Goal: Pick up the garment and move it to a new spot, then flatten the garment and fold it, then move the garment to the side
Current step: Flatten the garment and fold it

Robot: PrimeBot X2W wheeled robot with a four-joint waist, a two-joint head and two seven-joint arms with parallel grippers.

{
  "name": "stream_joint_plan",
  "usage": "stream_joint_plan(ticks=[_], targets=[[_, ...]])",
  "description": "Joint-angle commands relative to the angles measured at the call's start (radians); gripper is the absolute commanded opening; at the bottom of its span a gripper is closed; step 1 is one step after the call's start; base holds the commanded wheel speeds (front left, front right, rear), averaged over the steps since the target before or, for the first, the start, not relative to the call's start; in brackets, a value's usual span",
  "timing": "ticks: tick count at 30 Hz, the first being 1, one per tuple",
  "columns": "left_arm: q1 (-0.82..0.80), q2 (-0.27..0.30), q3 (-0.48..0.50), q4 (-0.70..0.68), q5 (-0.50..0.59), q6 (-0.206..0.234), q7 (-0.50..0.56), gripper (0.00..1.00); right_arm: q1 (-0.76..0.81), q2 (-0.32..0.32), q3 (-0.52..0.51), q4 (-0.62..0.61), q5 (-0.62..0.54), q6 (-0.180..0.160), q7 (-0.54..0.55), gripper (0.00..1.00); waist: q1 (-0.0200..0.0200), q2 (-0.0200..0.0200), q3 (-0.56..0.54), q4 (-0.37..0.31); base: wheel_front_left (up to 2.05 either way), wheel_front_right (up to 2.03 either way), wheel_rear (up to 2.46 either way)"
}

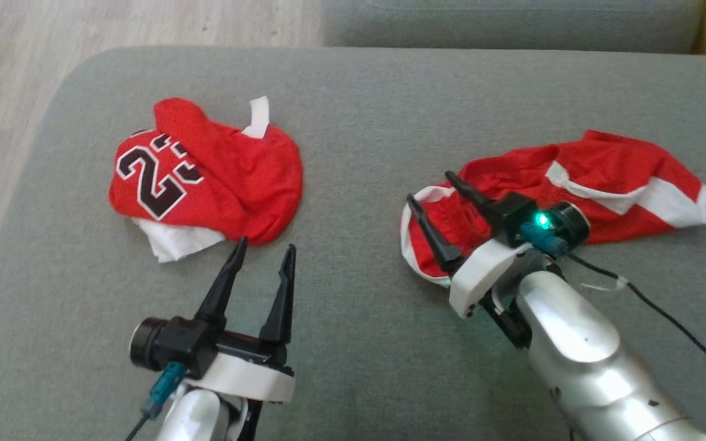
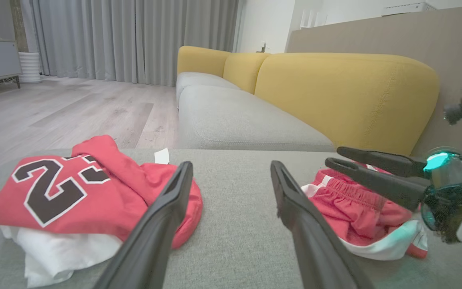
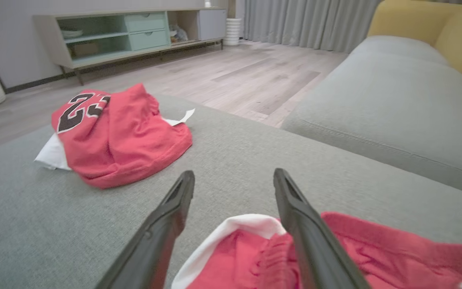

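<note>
A: The right pincer (image 1: 430, 186) is seen released, jaws spread wide, and nothing is gripped. The red shorts (image 1: 610, 177) are found directly beneath it, crumpled on the grey sofa seat (image 1: 359, 110), with the waistband (image 3: 255, 257) lying between and under the fingers.

B: The left pincer (image 1: 267, 244) is held open as well, empty, with the number 23 jersey (image 1: 206, 177) just beyond its tips.

A: Whether the shorts are actually touched by the right fingers cannot be told. Flattening is judged not yet done; the legs are left bunched, stretched away to that pincer's right.

B: Trouble could be expected here. If the jaws are closed where they stand, only one layer of the waistband may be caught, and the shorts would be pulled open rather than spread flat.

A: The seat's fabric could be pinched along with it if the fingers are pressed too deep.

B: The black cable (image 1: 665, 312) is draped beside the right forearm, near the shorts' edge. It might be snagged on a sweep.

A: And should the left pincer be swung across to help, the jersey could be clipped and dragged out of place.
</note>
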Motion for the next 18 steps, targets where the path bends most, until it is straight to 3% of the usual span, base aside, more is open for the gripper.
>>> stream_joint_plan(ticks=[1, 10, 18], targets=[[-0.02, -0.002, 0.042, -0.037, 0.007, -0.001, -0.005, 1.0, -0.016, 0.016, -0.01, -0.04, 0.01, -0.001, -0.023, 1.0, 0.0, 0.0, -0.02, -0.026, 0.0, 0.0, 0.0], [0.008, -0.002, 0.054, -0.045, 0.012, -0.003, -0.005, 1.0, 0.083, 0.016, -0.14, -0.133, -0.044, -0.001, -0.043, 1.0, 0.0, 0.0, -0.082, -0.105, 0.0, 0.0, 0.0], [0.014, -0.002, 0.048, -0.055, 0.007, 0.003, -0.005, 1.0, 0.292, 0.016, -0.356, -0.265, -0.068, -0.001, -0.031, 1.0, 0.0, 0.0, -0.086, -0.134, 0.0, 0.0, 0.0]])
